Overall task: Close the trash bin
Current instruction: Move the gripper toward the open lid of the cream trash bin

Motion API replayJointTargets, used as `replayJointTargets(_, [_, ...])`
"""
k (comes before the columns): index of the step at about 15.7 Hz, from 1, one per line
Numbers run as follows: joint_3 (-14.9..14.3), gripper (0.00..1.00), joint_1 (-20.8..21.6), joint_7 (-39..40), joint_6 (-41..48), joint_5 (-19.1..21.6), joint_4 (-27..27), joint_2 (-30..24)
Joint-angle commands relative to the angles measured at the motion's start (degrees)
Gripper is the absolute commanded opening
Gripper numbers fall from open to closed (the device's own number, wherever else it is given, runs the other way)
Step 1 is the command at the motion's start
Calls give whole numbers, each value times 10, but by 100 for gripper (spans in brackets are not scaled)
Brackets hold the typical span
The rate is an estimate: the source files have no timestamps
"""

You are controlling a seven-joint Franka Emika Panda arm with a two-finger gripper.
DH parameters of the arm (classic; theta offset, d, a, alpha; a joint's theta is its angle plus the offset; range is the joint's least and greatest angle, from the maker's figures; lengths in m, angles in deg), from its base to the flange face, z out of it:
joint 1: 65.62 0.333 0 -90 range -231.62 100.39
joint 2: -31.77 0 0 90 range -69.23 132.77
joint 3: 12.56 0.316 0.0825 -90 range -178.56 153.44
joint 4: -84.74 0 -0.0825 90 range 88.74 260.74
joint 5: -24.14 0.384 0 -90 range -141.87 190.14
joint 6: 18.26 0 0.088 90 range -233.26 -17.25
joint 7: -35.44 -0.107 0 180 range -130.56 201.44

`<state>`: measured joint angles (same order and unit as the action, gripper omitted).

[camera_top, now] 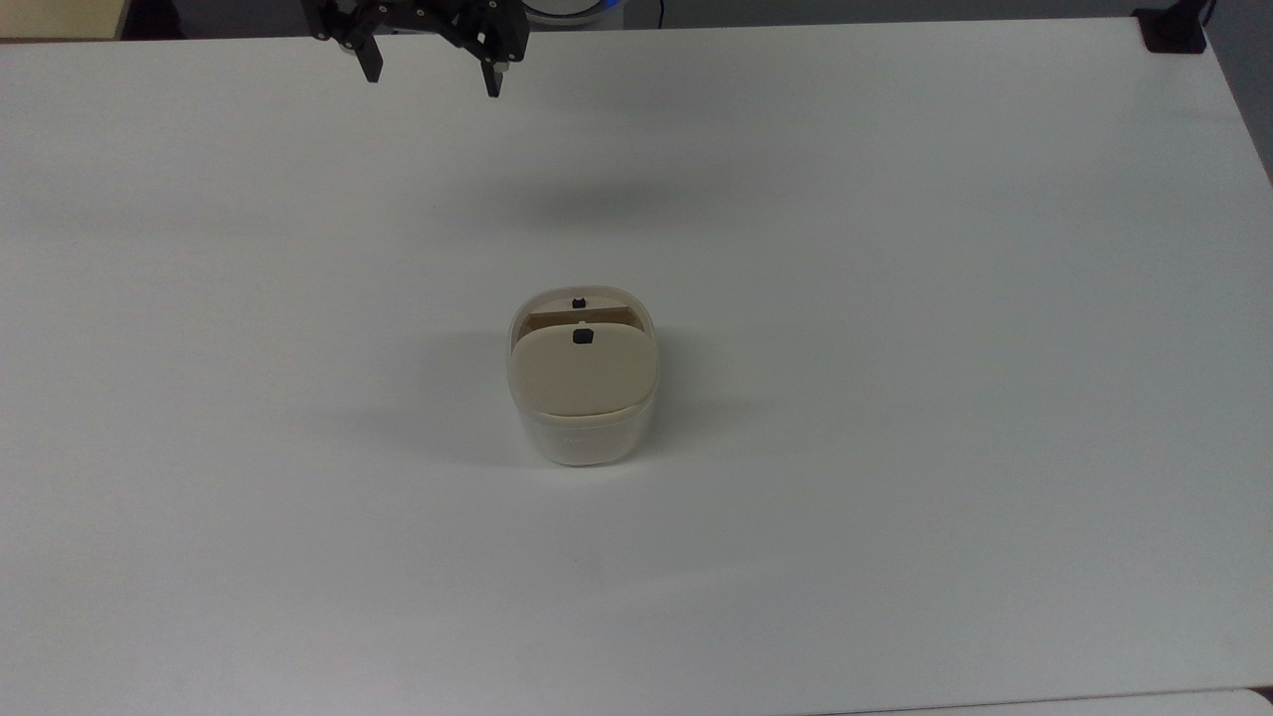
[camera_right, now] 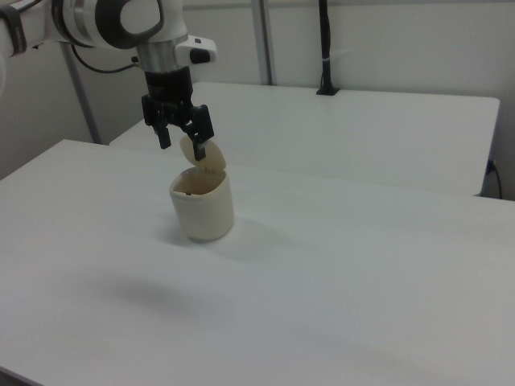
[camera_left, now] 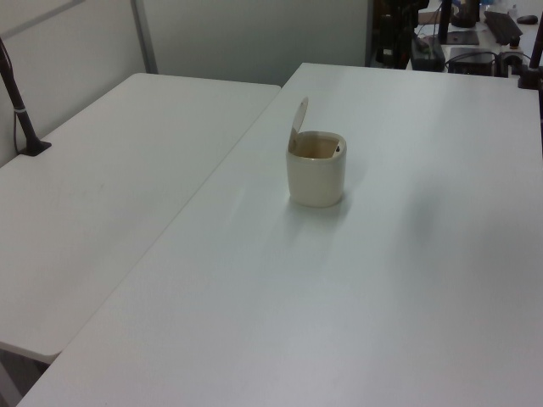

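The gripper (camera_top: 434,72) hangs in the air with its two black fingers (camera_top: 372,62) pointing down and spread well apart, nothing between them. In the right view the gripper (camera_right: 182,144) sits below a white and grey wrist (camera_right: 163,58), and the arm (camera_right: 96,20) reaches in from the right view's upper left, its last link upright.

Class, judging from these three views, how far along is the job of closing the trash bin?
Nothing looks done yet: the trash bin stands with its lid raised on its hinge. In hand: the gripper hangs open above the table, apart from the bin and holding nothing. Left: reach the lid and press it down shut.
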<state>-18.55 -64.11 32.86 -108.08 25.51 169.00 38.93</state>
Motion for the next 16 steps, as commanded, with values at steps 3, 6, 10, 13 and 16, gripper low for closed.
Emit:
replayJointTargets(3, [-2,100,1,6,1,-1,6,-6])
replayJointTargets(6, [2,100,5,8,-14,-1,0,-2])
replayJointTargets(10, [1,100,3,1,-21,28,-2,-3])
replayJointTargets(13, [0,100,3,7,-35,28,-1,-2])
replayJointTargets(16, [0,100,3,5,-37,28,-2,0])
